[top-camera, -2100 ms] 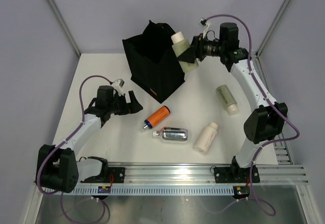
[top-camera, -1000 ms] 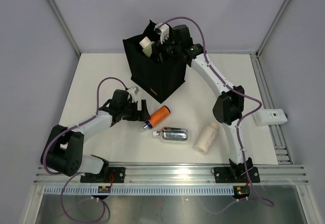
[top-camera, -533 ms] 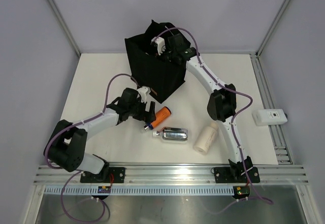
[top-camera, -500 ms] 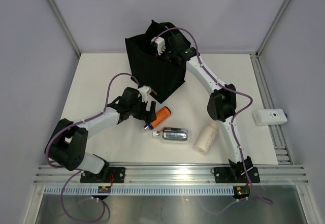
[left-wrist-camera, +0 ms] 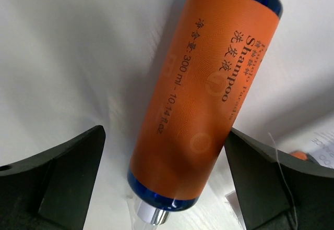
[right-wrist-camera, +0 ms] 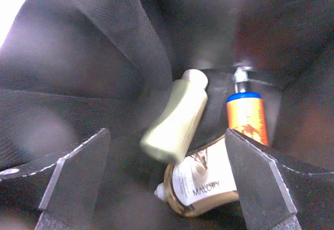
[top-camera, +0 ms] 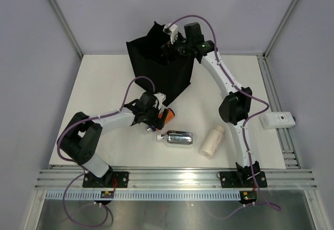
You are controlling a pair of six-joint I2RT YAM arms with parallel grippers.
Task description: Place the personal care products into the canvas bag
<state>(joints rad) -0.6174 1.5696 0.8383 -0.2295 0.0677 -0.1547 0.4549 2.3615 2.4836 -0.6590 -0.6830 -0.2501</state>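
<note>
The black canvas bag (top-camera: 155, 76) stands at the back of the table. My right gripper (top-camera: 169, 46) hovers open over its mouth. In the right wrist view a blurred sage-green bottle (right-wrist-camera: 175, 123) is loose below the open gripper (right-wrist-camera: 169, 188), beside an orange bottle (right-wrist-camera: 246, 116) and a clear amber bottle (right-wrist-camera: 209, 188) at the bag's bottom. My left gripper (top-camera: 156, 117) is open and straddles a second orange bottle (top-camera: 167, 114) lying on the table. That orange bottle (left-wrist-camera: 209, 99) lies between the fingers (left-wrist-camera: 62, 183), nearer the right one. A silver bottle (top-camera: 179, 137) and a cream bottle (top-camera: 211, 141) lie on the table.
A white box-like device (top-camera: 276, 119) sits off the table's right edge. The bag's fabric walls (right-wrist-camera: 94, 58) close in around the right gripper. The silver bottle lies just in front of the left gripper.
The right gripper opened over the bag and let go of the sage-green bottle, which now drops inside. The left gripper slid right until its fingers straddled the orange bottle.
</note>
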